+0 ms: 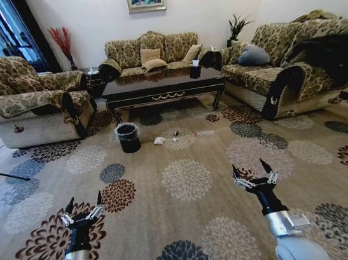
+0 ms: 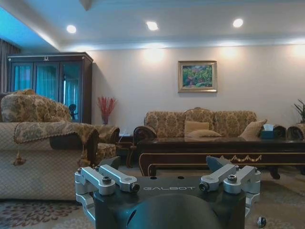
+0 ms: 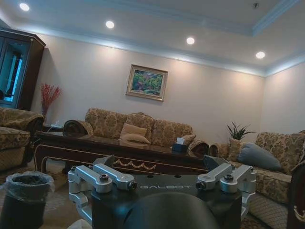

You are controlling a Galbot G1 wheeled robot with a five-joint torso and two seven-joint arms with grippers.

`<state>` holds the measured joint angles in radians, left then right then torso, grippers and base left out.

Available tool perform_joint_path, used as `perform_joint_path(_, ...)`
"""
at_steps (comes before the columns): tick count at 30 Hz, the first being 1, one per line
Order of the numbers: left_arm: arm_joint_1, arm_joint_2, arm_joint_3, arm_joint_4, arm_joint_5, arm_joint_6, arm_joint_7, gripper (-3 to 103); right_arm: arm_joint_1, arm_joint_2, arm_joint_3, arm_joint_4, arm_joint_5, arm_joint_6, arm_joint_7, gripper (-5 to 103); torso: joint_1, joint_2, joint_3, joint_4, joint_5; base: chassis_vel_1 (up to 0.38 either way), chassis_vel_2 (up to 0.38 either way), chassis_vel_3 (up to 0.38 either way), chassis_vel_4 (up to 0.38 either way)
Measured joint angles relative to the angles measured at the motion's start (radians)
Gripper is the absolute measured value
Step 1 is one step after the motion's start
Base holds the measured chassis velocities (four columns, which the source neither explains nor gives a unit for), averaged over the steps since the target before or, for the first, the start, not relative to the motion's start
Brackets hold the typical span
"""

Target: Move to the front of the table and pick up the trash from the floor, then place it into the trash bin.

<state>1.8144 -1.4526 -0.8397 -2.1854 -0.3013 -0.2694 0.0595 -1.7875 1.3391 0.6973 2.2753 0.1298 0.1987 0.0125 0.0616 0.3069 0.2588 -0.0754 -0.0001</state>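
Both hands [image 1: 82, 204] [image 1: 254, 170] spread above floor [image 1: 193, 223]

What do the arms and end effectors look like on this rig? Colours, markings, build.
Both match. The left gripper and right gripper have black pointed fingertips on silver metal linkage bars joined by dark bolts. Each sits on a black wrist housing with "GALBOT" lettered in grey, seen in the wrist views. Below that the forearms are black, then silver-grey cylindrical segments. No loose cables are visible.

Trash bin [image 1: 128, 136] on floor [image 1: 192, 217] before table [image 1: 163, 86]; trash [image 1: 159, 141] just right of bin
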Motion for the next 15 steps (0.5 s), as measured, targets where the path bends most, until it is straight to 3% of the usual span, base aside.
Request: perform_joint_path(15,0.005,-0.008,0.015,-0.108,0.008,0.002,0.001,100,0.008,0.003,0.004,0.015,0.047,-0.048,-0.024,100,-0.019,-0.061,-0.041,0.0000,0.0001,0.000,0.000,0.000,0.000)
